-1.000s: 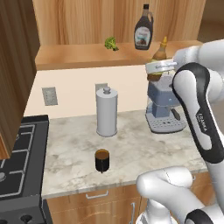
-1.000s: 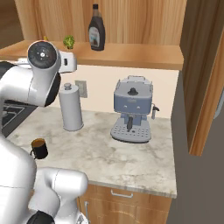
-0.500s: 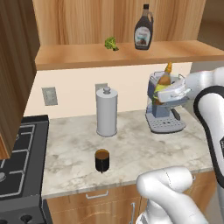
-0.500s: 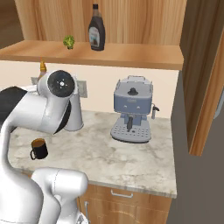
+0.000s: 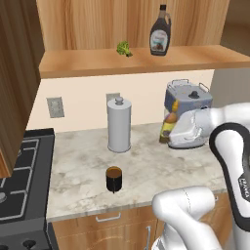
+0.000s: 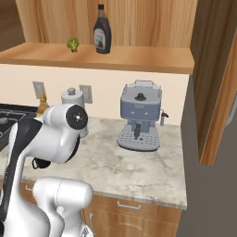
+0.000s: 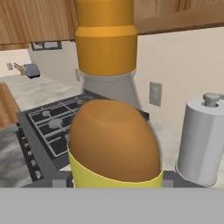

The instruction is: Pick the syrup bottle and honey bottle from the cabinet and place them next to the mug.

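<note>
I have the claw [image 5: 172,128] pinching the honey bottle [image 5: 168,124] upright above the counter [image 5: 83,161], in front of the coffee machine [image 5: 188,100], well right of the mug [image 5: 114,179].

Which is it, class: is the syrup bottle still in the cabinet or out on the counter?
In the cabinet: the syrup bottle stands upright on its shelf board.

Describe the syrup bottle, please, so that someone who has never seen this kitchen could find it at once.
Look up from the marble counter to the long wooden shelf of the cabinet on the wall. The syrup bottle stands upright on that shelf toward its right, above the blue-grey coffee machine. It is the dark brown jug with a black cap and pale oval label, far taller than the small green sprig to its left.
</note>
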Controlling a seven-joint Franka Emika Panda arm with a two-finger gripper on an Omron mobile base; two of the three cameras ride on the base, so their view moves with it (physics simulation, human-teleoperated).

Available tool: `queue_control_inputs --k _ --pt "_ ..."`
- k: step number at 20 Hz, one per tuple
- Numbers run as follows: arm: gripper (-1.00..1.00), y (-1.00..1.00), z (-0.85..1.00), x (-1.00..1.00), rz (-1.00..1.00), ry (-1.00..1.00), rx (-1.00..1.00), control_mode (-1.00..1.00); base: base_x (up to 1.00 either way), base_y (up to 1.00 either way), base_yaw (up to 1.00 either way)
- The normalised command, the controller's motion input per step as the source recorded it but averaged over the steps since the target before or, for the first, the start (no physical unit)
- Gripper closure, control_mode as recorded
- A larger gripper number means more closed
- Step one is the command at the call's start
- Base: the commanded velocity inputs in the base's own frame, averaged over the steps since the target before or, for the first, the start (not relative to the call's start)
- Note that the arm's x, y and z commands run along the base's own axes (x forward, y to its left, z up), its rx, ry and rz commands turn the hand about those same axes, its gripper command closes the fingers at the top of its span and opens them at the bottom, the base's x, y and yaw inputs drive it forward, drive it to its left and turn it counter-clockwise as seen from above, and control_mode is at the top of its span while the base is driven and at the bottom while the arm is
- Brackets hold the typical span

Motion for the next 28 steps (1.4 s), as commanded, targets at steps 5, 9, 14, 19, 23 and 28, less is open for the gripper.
queue_control_inputs --k 5,9,14,19,23,28 --pt "1.0 0.48 -0.33 0.44 0.12 0.01 0.0 -1.0 0.0 0.0 0.0" --pt "1.0 0.03 -0.14 0.17 0.07 0.11 -0.03 -1.0 0.0 0.0 0.0" --pt "1.0 0.0 -0.16 0.4 0.01 0.12 -0.06 -1.0 0.0 0.0 0.0" --pt "1.0 0.0 -0.14 0.58 0.0 0.16 -0.09 -1.0 0.0 0.0 0.0" --pt "1.0 0.0 -0.2 0.6 0.0 0.15 -0.1 -1.0 0.0 0.0 0.0" --pt "1.0 0.04 -0.41 0.48 0.0 0.04 -0.07 -1.0 0.0 0.0 0.0"
